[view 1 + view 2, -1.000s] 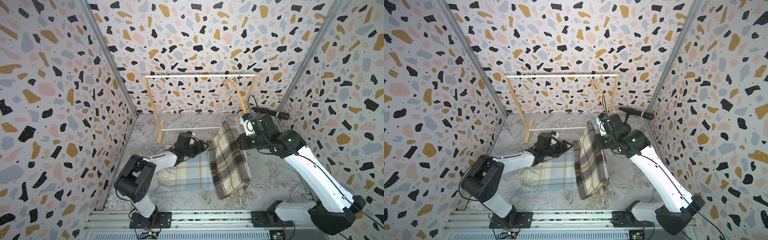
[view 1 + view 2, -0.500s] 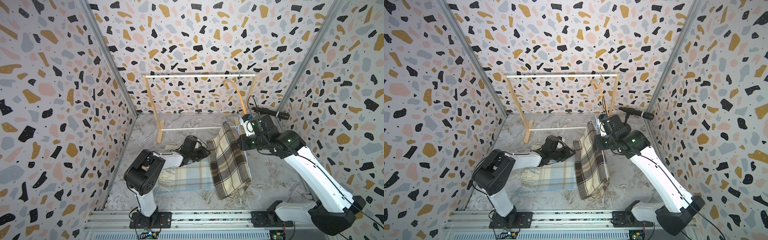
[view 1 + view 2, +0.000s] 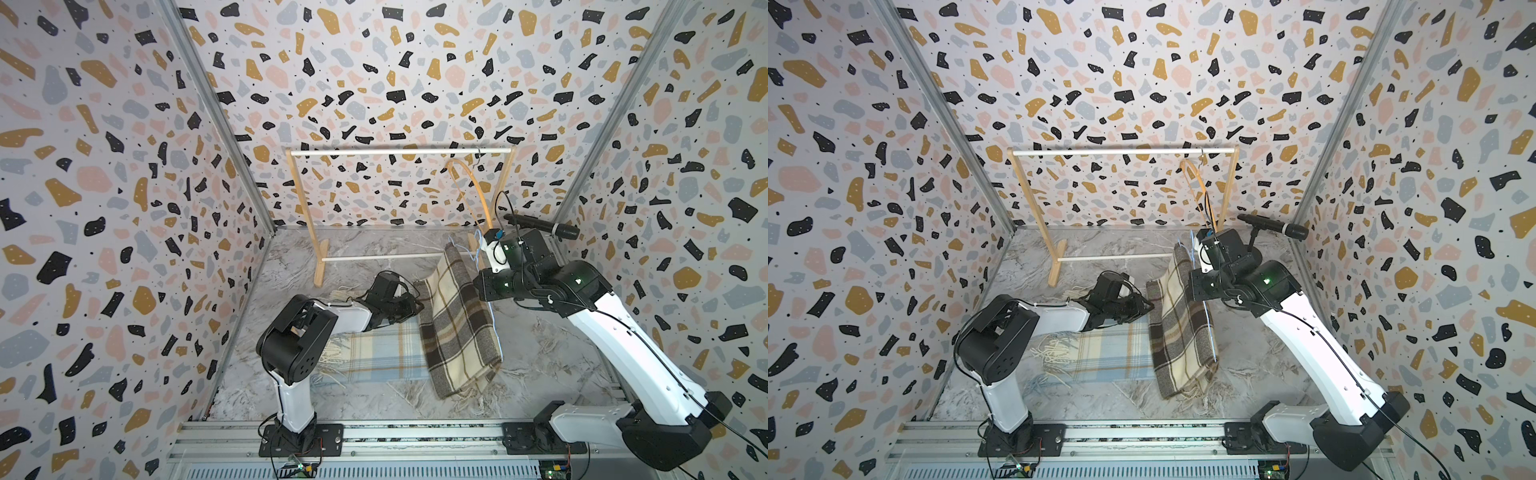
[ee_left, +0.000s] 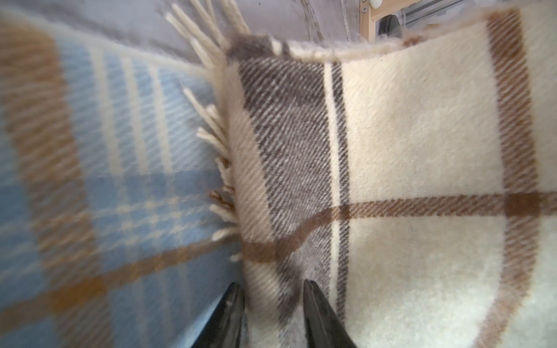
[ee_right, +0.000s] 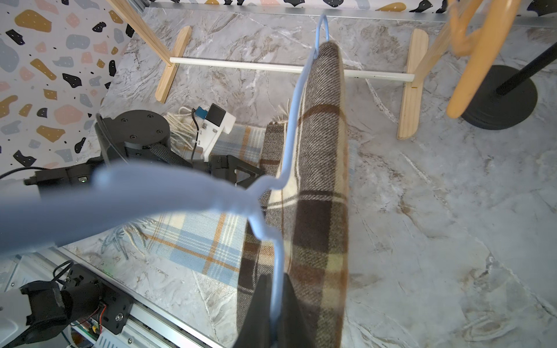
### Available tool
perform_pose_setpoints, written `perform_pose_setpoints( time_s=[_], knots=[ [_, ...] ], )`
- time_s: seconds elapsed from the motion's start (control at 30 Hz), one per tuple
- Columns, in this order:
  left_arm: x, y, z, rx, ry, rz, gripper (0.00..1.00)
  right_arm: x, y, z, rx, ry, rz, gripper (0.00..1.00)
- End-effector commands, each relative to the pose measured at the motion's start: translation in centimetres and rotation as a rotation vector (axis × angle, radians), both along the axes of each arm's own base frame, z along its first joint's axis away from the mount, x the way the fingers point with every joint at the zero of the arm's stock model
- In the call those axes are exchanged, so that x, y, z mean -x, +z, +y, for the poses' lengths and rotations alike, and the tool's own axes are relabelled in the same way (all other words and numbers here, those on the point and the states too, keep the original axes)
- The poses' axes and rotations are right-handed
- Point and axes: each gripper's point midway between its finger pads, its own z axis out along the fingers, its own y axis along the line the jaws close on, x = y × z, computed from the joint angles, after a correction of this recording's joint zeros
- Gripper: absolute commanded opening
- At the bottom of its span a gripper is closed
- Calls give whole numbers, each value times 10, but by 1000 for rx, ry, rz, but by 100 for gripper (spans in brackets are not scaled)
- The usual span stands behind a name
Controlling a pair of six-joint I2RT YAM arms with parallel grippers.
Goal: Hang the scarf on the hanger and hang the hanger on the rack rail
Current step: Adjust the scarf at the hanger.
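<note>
Desk: What is different from a second ago?

Me: My left gripper (image 4: 270,289) was wide open, hanging back over the blue scarf (image 3: 374,357). Now it sits at the left edge of the brown scarf (image 3: 457,328), and its jaws have drawn in on a fold there. Wool shows between them, but they are still closing, so it is not a grip yet.

Desk: And the right side?

Me: No change. The right gripper (image 5: 275,280) stays clenched on the wire of the blue hanger (image 5: 180,188). It holds it up on the near side of the rack (image 3: 399,152), close to the yellow hanger (image 5: 476,66) that hangs from the rail.

Desk: Where is the scarf itself?

Me: Laid over the blue hanger. Its far end is lifted on the wire. Its near end rests on the floor (image 3: 552,353), overlapping the right edge of the blue scarf.

Desk: So what will the new grip give you?

Me: A second hold, once the jaws close on the wool. I judge I can then draw the left side across so the cloth hangs evenly — until that is done, it could slide off if I raise the hanger.
</note>
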Motion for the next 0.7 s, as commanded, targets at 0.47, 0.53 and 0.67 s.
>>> perform_pose_setpoints(
  time_s=[0.47, 0.53, 0.67],
  knots=[
    [-4, 65, 29, -63, -2, -168, 0, 5, 67, 3, -122, 27, -132, 0],
    [-7, 76, 47, -71, 32, -178, 0, 5, 78, 5, -149, 25, -148, 0],
    [-10, 85, 74, -70, 75, -177, 0, 5, 100, 13, -207, 44, -165, 0]
  ],
)
